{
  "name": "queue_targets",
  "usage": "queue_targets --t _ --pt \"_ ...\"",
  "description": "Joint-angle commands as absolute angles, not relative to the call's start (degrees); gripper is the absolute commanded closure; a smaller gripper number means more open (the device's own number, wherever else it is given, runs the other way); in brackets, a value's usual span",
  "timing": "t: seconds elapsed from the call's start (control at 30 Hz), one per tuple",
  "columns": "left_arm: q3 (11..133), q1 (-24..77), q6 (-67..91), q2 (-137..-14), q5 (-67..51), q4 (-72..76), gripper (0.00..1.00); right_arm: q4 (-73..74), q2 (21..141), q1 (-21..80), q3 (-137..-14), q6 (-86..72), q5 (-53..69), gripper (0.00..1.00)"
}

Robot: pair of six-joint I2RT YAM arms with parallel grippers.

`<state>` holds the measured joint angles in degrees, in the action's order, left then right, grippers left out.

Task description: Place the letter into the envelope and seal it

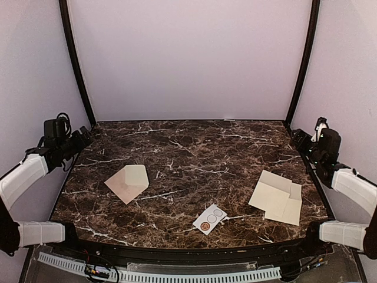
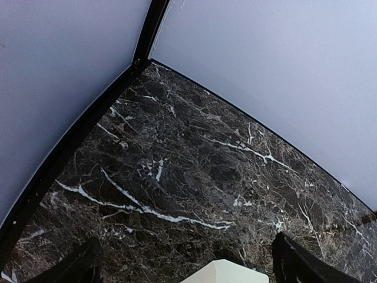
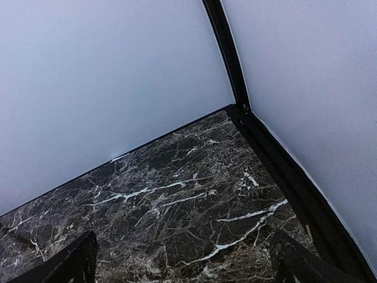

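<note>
- From above: finds envelope [image 1: 126,183] left of centre, set diagonally, closest to left claw [image 1: 81,140]; letter [image 1: 277,197] at right, closest to right claw [image 1: 301,140].
- From left wrist: shows claw spread wide, empty; envelope corner peeking in below.
- From right wrist: shows claw spread wide, empty; no letter visible.

Envelope [image 2: 225,272] tip only, rest cut off btm.

Dark marble table [image 1: 194,153] — envelope [image 1: 127,182], letter [image 1: 275,197], small printed card [image 1: 210,219]
</note>
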<state>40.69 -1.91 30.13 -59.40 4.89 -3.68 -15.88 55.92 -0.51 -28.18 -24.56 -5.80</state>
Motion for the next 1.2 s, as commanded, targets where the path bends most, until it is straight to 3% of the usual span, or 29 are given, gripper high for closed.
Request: queue_targets --t 0.0,0.3,0.63,0.77,0.97,1.17 --pt "46.94 -1.78 28.74 -59.01 0.85 -11.41 0.01 -11.82 54.08 -0.51 -29.77 -24.77 -3.28 0.02" --pt "57.61 -1.85 15.15 -59.1 -4.16 -20.86 0.01 0.34 51.0 -0.55 -33.45 -26.08 4.36 0.01" --pt "56.96 4.45 14.01 -58.1 -18.57 -11.56 0.01 25.39 49.6 -0.53 -34.32 -38.25 10.07 0.01" --pt "54.05 4.49 13.58 -57.84 -15.26 -7.8 0.01 31.49 47.53 -0.6 -32.2 -41.72 6.99 0.01" --pt "50.96 4.51 11.79 -56.73 -12.38 -8.76 0.01 32.48 45.69 -0.62 -27.0 -46.57 8.39 0.02" --pt "50.93 4.48 12.08 -56.82 -13.51 -8.65 0.01 27.65 47.72 -0.62 -21.91 -48.65 12.63 0.1"
